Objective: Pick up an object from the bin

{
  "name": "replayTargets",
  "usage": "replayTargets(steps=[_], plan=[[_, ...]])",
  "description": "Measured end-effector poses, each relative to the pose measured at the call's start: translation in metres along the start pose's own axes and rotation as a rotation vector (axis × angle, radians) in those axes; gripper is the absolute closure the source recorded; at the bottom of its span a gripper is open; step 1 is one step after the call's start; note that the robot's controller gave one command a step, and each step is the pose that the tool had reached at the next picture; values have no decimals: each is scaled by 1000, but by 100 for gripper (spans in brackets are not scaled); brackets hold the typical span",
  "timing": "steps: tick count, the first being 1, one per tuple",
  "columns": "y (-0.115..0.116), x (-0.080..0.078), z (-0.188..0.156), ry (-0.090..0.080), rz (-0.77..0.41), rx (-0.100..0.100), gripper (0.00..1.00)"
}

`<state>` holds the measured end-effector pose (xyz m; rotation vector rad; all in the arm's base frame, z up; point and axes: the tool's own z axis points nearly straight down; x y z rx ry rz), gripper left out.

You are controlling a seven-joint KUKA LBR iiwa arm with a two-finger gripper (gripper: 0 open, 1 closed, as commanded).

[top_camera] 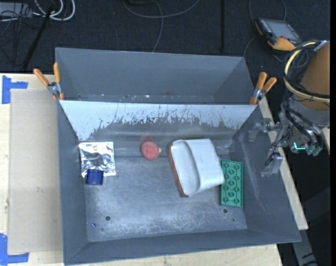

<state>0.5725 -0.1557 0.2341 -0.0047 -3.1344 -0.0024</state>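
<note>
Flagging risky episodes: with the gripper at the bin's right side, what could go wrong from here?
The gripper hangs over the bin's sloping right wall; lowering there, it may strike the wall instead of reaching anything. The nearest thing, a green studded plate, lies flat on the floor close beside a white tray, so a grasp could slip off it or shove the tray.

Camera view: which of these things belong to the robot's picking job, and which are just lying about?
Belong to the job (any could be picked):
bin, green plate, white tub, pink round piece, foil packet.

Just lying about, outside the bin:
cables, orange gadget.
</note>
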Motion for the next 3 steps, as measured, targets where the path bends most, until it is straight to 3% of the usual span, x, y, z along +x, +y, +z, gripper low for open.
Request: replayTargets(steps=[1,2,3], plan=[[3,-5,152,-1,-15,-1,0],[2,-7,147,-7,-20,1,100],[17,-26,26,-18,-3,3,100]])
